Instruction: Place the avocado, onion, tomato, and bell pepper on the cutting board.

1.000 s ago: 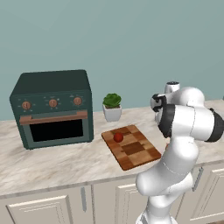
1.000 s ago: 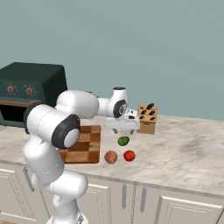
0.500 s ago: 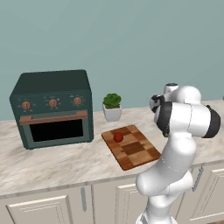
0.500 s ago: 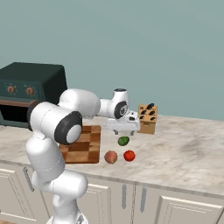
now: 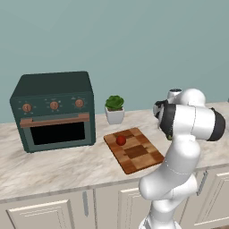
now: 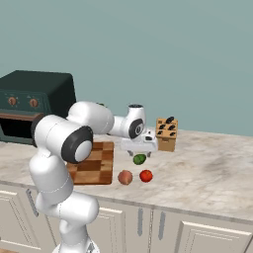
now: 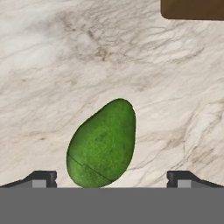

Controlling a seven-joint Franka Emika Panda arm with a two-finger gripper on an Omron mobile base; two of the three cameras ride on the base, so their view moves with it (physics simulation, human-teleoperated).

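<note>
The green avocado (image 7: 103, 144) lies on the marble counter, midway between my two open fingertips (image 7: 41, 178). From the right base view my gripper (image 6: 139, 151) hangs open just above the avocado (image 6: 139, 159), not touching it. In front of it sit the peach onion (image 6: 125, 177) and a red round item (image 6: 146, 175). The checkered cutting board (image 5: 138, 154) carries another red round item (image 5: 120, 140). Which red one is the tomato and which the bell pepper, I cannot tell. Part of the cutting board (image 6: 99, 165) is hidden behind my arm.
A dark green toaster oven (image 5: 53, 109) stands at the left, with a potted plant (image 5: 115, 108) beside it. A wooden knife block (image 6: 166, 133) stands just behind the gripper and shows as a brown corner (image 7: 192, 8) in the hand view. Bare counter stretches to the right.
The hand has come down slightly toward the avocado. The produce has not moved, and the jaws stay wide.
</note>
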